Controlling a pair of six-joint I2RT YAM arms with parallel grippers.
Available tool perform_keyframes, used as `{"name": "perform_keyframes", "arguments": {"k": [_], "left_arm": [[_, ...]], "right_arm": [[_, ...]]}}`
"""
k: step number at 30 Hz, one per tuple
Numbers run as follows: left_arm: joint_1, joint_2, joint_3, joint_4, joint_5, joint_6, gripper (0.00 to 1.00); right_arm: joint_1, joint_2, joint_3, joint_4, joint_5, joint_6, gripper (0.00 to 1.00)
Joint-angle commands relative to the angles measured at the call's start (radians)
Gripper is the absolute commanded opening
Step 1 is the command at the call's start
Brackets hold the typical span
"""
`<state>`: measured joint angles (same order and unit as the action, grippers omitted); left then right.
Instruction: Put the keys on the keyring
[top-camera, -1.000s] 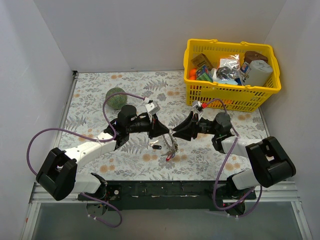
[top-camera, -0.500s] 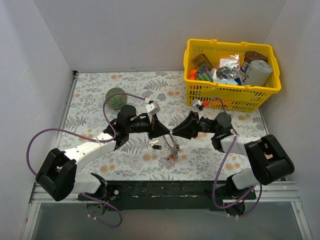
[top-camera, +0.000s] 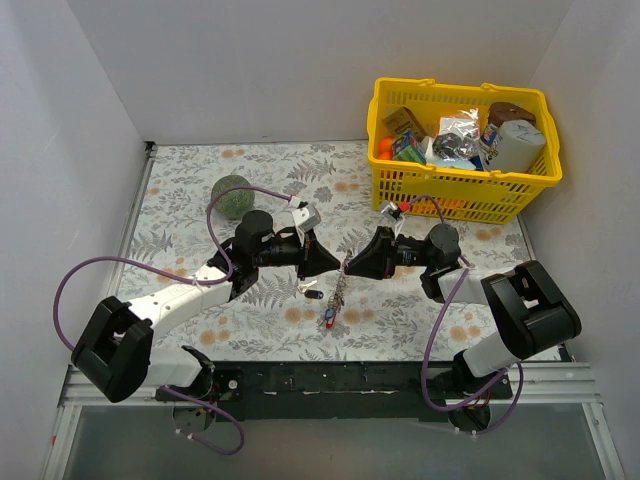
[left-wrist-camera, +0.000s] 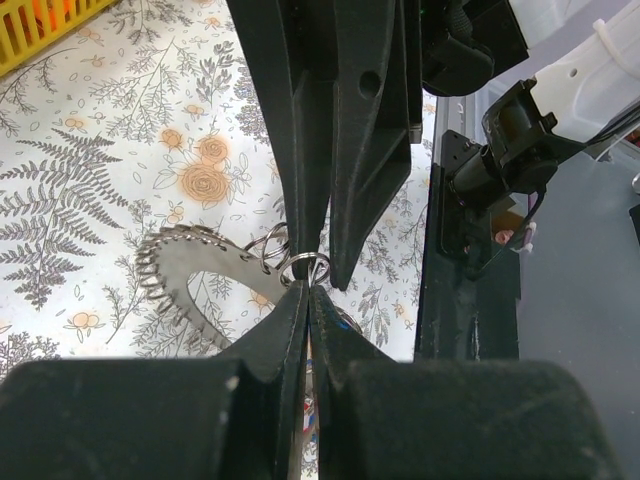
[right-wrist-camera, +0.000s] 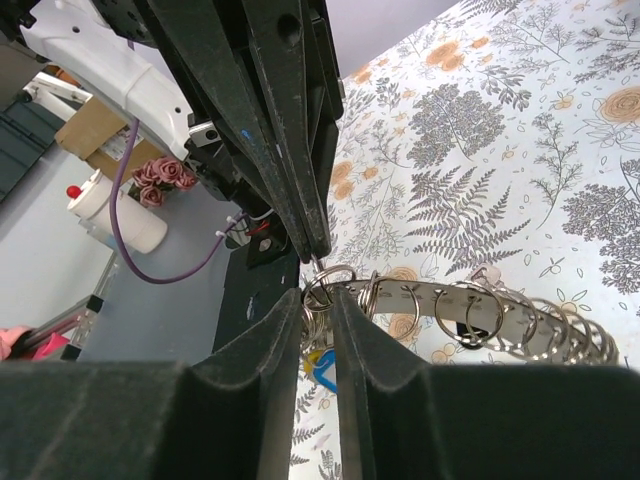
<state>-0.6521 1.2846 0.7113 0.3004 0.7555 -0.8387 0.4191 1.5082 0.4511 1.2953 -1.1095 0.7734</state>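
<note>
Right wrist view: the keyring (right-wrist-camera: 520, 318), a grey metal band edged with small split rings, hangs beside the right pincer (right-wrist-camera: 317, 298), whose jaws are closing on one small ring. Opposite, the left pincer (left-wrist-camera: 307, 290) is clamped shut on it. Since a second ago the right jaws narrowed; keys (top-camera: 328, 318) dangle below, shifted nearer the left pincer.

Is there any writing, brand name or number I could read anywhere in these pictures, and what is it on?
No text can be read.
The packets and boxes in the yellow basket carry print, but it is too small and blurred to make out.
The keyring shows no lettering.
</note>
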Motion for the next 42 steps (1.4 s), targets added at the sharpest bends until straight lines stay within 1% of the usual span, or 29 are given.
{"name": "perform_keyframes", "arguments": {"k": [1,2,3,4,13,17,20,23,25,26,27,28,33,35,36,37,39,41,42], "left_arm": [[-0.007,-0.036,0.01,0.049,0.019,-0.005,0.0],[-0.009,-0.036,0.011,0.048,0.019,-0.007,0.0],[-0.009,-0.034,0.01,0.048,0.021,-0.007,0.0],[-0.009,-0.034,0.011,0.049,0.022,-0.007,0.0],[-0.012,-0.042,0.007,0.046,0.039,0.001,0.0],[-0.014,-0.038,0.008,0.048,0.05,0.001,0.0],[-0.014,-0.033,0.013,0.049,0.053,-0.002,0.0],[-0.017,-0.024,0.016,0.048,0.054,-0.003,0.0],[-0.018,-0.021,0.02,0.046,0.056,-0.003,0.0],[-0.018,-0.021,0.022,0.046,0.054,-0.002,0.0],[-0.018,-0.021,0.024,0.046,0.051,-0.002,0.0],[-0.018,-0.022,0.024,0.046,0.051,-0.002,0.0],[-0.018,-0.034,0.022,0.039,0.038,0.0,0.0],[-0.018,-0.05,0.02,0.029,-0.004,-0.005,0.01],[-0.018,-0.057,0.02,0.025,-0.021,-0.014,0.06],[-0.018,-0.068,0.013,0.017,-0.063,-0.017,0.17],[-0.014,-0.102,0.001,0.019,-0.082,-0.045,0.25],[0.009,-0.14,-0.031,0.054,-0.065,-0.083,0.37],[0.022,-0.149,-0.042,0.072,-0.047,-0.127,0.39]], "right_arm": [[0.003,-0.005,0.04,0.17,0.003,0.015,0.23],[0.003,-0.006,0.04,0.165,0.014,0.014,0.13],[0.003,-0.006,0.04,0.164,0.019,0.015,0.08],[0.003,-0.005,0.041,0.151,0.022,0.015,0.01],[0.003,-0.009,0.04,0.147,0.034,0.015,0.01],[0.003,-0.017,0.035,0.179,0.034,0.03,0.2],[0.006,-0.017,0.037,0.182,0.037,0.03,0.28],[0.01,-0.017,0.04,0.179,0.04,0.03,0.31],[0.014,-0.016,0.044,0.17,0.04,0.03,0.28],[0.015,-0.013,0.049,0.165,0.036,0.029,0.16],[0.015,-0.009,0.055,0.16,0.03,0.03,0.07],[0.017,-0.008,0.06,0.16,0.025,0.03,0.01],[0.017,-0.006,0.058,0.154,0.027,0.037,0.01],[0.017,-0.011,0.06,0.154,0.027,0.037,0.01],[0.017,-0.013,0.06,0.153,0.027,0.038,0.01],[0.017,-0.016,0.058,0.154,0.027,0.038,0.01],[0.017,-0.02,0.058,0.154,0.028,0.037,0.01],[0.017,-0.025,0.058,0.159,0.031,0.038,0.01],[0.017,-0.026,0.057,0.159,0.031,0.038,0.01]]}}
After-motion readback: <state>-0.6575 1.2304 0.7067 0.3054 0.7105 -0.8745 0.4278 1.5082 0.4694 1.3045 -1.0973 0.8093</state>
